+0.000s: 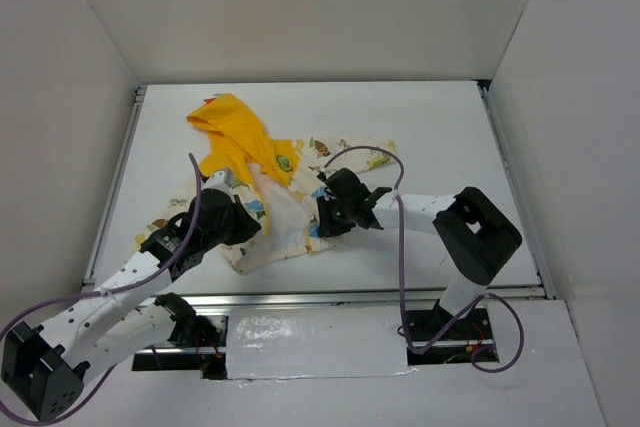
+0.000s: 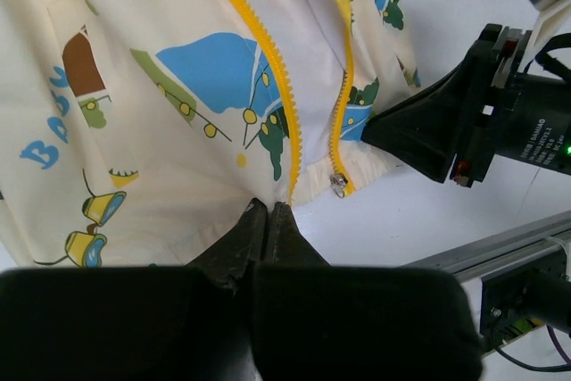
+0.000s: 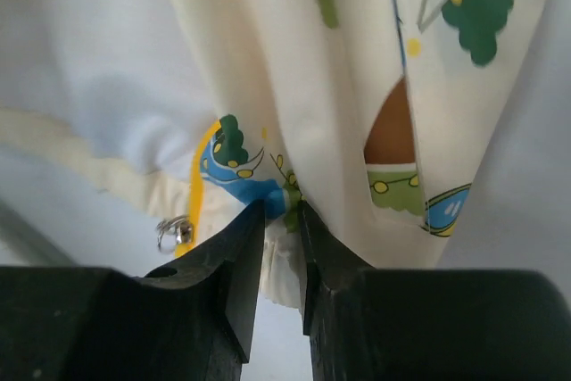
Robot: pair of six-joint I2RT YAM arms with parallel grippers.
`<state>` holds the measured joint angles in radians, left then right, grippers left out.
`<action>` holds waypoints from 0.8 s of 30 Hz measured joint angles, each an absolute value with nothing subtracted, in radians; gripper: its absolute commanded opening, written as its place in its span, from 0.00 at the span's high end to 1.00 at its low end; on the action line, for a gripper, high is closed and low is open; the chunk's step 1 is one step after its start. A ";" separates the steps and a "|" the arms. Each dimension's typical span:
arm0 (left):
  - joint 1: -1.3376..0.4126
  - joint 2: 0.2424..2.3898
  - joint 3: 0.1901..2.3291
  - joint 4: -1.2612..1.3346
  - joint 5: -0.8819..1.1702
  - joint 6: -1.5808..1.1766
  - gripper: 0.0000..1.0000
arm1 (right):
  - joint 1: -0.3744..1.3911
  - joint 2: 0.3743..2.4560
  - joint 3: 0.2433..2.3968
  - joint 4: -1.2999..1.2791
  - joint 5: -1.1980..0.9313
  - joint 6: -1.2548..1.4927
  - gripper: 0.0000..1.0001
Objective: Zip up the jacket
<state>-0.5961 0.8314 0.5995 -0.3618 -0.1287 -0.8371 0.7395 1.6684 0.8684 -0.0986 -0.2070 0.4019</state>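
The jacket (image 1: 275, 197) lies on the white table, cream with cartoon prints, its yellow hood (image 1: 232, 132) toward the back left. Its front is unzipped: two yellow zipper tapes (image 2: 268, 60) run apart down to the hem. A small metal zipper slider (image 2: 338, 186) hangs at the bottom of the right tape; it also shows in the right wrist view (image 3: 176, 235). My left gripper (image 2: 268, 207) is shut on the hem at the foot of the left tape. My right gripper (image 3: 282, 213) is slightly open around the gathered hem of the other front panel, just beside the slider.
The table's metal front rail (image 1: 380, 297) runs just behind both arm bases. White walls enclose the table on the left, back and right. A purple cable (image 1: 400, 247) loops over my right arm.
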 measured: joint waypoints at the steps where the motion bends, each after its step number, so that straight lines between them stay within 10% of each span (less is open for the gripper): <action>1: -0.596 0.835 0.599 -0.359 -0.124 -0.836 1.00 | 0.742 1.675 0.868 -0.129 -0.162 0.401 0.70; 12: -0.596 0.857 0.599 -0.343 -0.107 -0.814 1.00 | 0.895 1.517 0.869 -0.241 0.130 0.419 0.49; 24: -0.596 0.857 0.599 -0.337 -0.096 -0.813 1.00 | 0.971 1.526 0.872 -0.289 0.251 0.511 0.55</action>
<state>-0.5957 0.8570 0.5991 -0.3370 -0.0963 -0.8131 0.9714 1.5265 0.8719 -0.2893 0.2512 0.5106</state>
